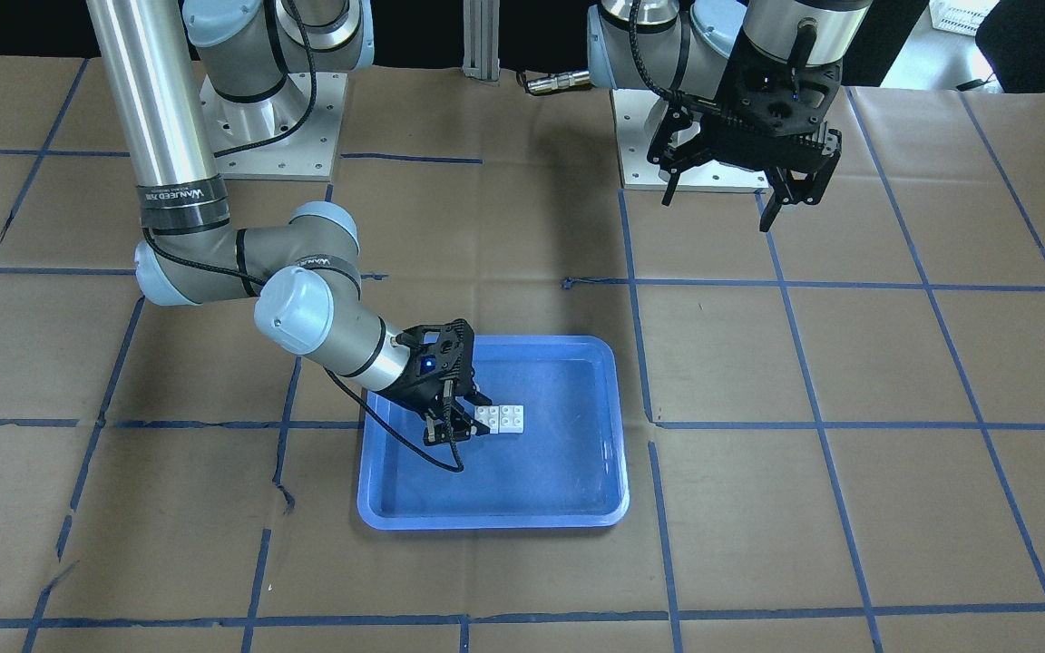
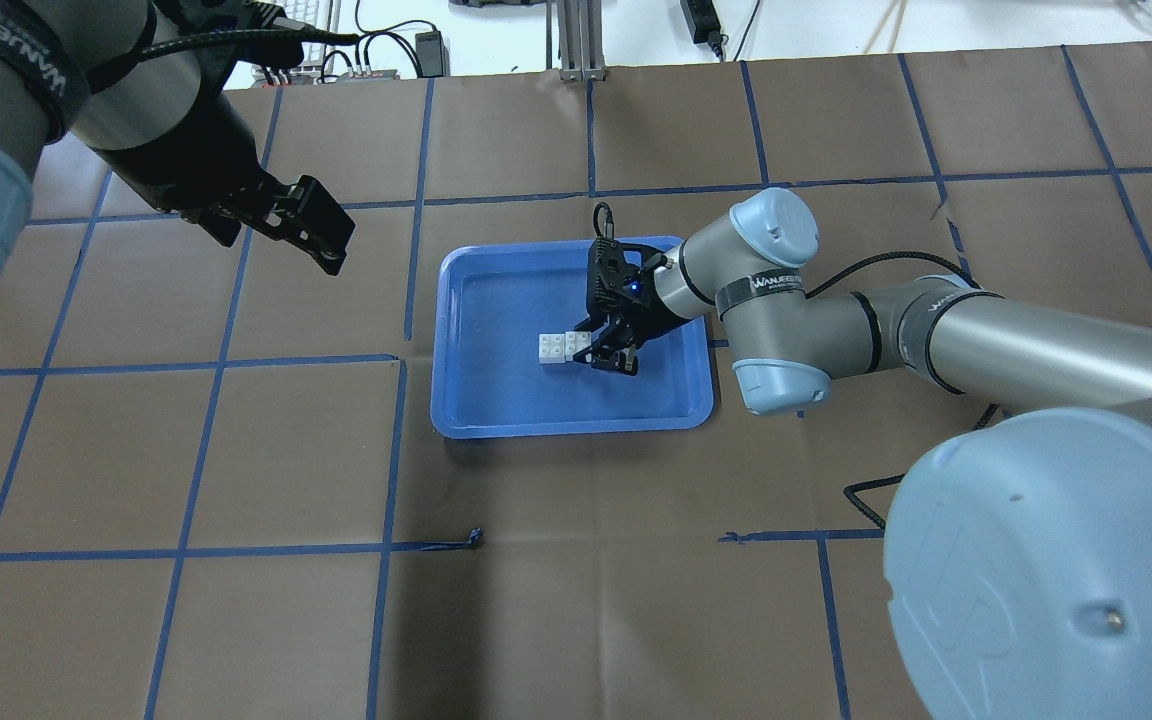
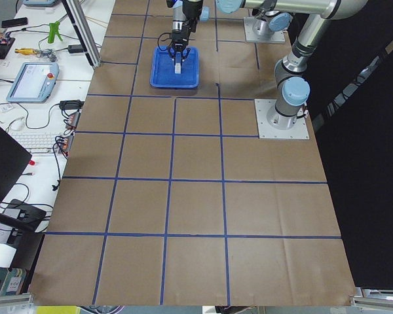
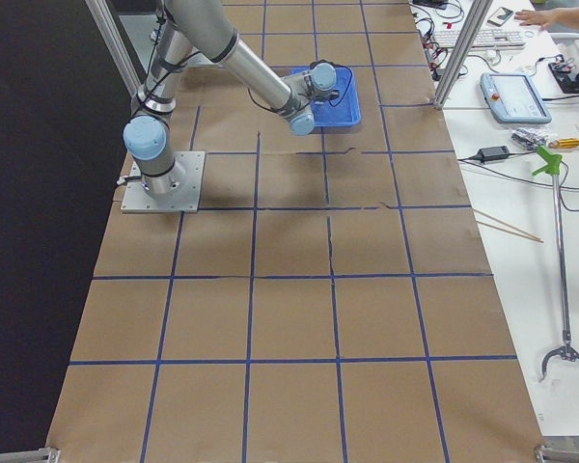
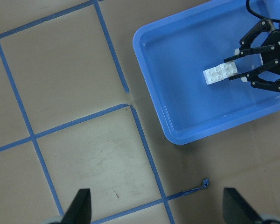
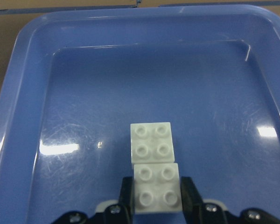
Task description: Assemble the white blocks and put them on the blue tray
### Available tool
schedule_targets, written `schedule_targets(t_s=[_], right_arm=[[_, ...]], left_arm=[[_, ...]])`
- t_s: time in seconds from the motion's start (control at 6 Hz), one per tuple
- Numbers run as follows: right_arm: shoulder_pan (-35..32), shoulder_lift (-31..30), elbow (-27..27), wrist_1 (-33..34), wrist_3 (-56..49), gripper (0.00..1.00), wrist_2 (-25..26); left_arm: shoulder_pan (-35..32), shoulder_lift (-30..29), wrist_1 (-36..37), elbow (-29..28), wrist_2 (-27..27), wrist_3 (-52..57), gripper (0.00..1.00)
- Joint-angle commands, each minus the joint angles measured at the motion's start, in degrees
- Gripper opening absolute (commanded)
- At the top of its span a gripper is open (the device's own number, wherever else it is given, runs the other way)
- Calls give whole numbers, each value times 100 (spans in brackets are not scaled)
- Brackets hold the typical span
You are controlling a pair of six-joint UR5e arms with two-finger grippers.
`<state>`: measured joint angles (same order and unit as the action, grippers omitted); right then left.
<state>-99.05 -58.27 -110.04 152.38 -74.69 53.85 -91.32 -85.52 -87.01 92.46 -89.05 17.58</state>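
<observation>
A: Looking across from the front first: opening the right claw [image 1: 471, 420] around the nearer of the white blocks [image 1: 502, 418], low inside the blue tray [image 1: 541, 481]. Probably reaching in that low and slanted for setting the pair on the tray floor.

B: Counting two blocks there, lying side by side and touching. Not managing to tell from here whether joined.

A: Hanging the left claw [image 1: 727, 207] high near its own base, released and carrying nothing. Likely parking it clear of the other arm's work.

B: Switching overhead: finding the blocks near the tray's middle, and one tray resting on the taped brown surface [image 2: 236, 450], well apart from the left claw.

A: Glancing at both side views: making out tray and arm only as small shapes, so judging no grip there.

B: Reading the left wrist view: spreading two fingers wide at the bottom edge, gazing down on tray and blocks from off to one side.

A: Ending with the right wrist view: opening dark fingers [image 6: 127, 196] on both sides of the near block, studs up, with the second block touching just beyond.

B: Tallying: two blocks, one tray, two claws, one opening and one released.
</observation>
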Motion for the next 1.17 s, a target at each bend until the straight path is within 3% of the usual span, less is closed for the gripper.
schedule_targets(t_s=[0.0,0.17,0.33,0.5,0.67,1.0], right_arm=[[0,0,0,-7,7,47,3],[0,0,0,-7,7,47,-6],[0,-9,0,2,15,57,11],[9,-44,35,-15,424,96,29],[9,-209,174,-111,733,100,168],[17,-1102,333,-1562,1845,100,984]], left_arm=[[0,0,0,-8,2,0,99],[0,0,0,-9,2,0,99],[0,0,0,-9,2,0,99],[0,0,0,-9,2,0,99],[0,0,0,-9,2,0,99],[0,0,35,-9,11,0,99]])
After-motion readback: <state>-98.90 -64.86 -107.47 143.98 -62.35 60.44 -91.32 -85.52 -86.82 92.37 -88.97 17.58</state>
